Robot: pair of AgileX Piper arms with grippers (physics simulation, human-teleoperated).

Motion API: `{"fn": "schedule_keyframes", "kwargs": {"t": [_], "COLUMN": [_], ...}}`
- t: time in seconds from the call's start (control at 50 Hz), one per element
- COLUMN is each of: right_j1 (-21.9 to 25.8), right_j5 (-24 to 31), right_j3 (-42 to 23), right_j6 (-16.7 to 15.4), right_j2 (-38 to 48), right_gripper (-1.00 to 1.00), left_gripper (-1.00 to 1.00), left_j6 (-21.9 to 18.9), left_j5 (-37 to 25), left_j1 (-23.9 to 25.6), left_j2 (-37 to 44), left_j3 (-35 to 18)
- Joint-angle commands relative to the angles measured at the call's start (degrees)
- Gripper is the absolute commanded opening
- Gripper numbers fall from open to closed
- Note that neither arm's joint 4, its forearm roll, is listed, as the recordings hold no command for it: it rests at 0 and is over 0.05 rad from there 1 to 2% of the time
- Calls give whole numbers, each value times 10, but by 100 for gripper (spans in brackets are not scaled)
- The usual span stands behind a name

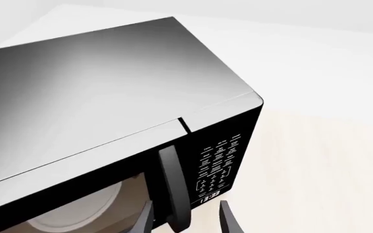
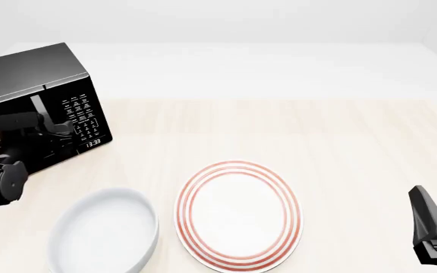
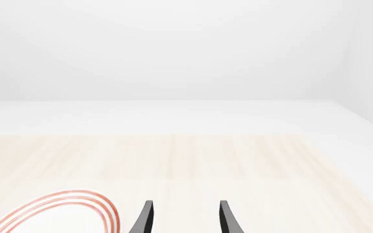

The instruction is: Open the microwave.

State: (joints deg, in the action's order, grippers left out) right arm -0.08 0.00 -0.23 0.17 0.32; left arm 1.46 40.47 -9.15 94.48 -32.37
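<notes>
Your left fingers (image 1: 185, 218) are sitting apart, straddling the handle (image 1: 173, 189) of the microwave (image 2: 36, 91), which is standing at the surface's (image 2: 340, 142) far left edge. A white bowl (image 2: 104, 230) and a red-ringed plate (image 2: 238, 213) are lying near the front edge, clear of the door. Your right fingers (image 3: 183, 218) are hanging apart at the front right corner, gripping nothing.
</notes>
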Motion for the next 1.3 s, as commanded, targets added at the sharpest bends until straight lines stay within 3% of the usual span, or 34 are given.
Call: {"fn": "schedule_keyframes", "kwargs": {"t": [0.02,0.72,0.74,1.3], "right_j1": [0,0,0,0], "right_j5": [0,0,0,0], "right_j3": [0,0,0,0], "right_j6": [0,0,0,0], "right_j2": [0,0,0,0], "right_gripper": [100,100,100,100], "left_gripper": [100,100,-100,-100], "left_j6": [1,3,2,6], "left_j5": [1,7,7,24], "left_j1": [0,8,7,-16], "left_j2": [15,31,30,40], "left_j3": [-9,-18,-18,-17]}}
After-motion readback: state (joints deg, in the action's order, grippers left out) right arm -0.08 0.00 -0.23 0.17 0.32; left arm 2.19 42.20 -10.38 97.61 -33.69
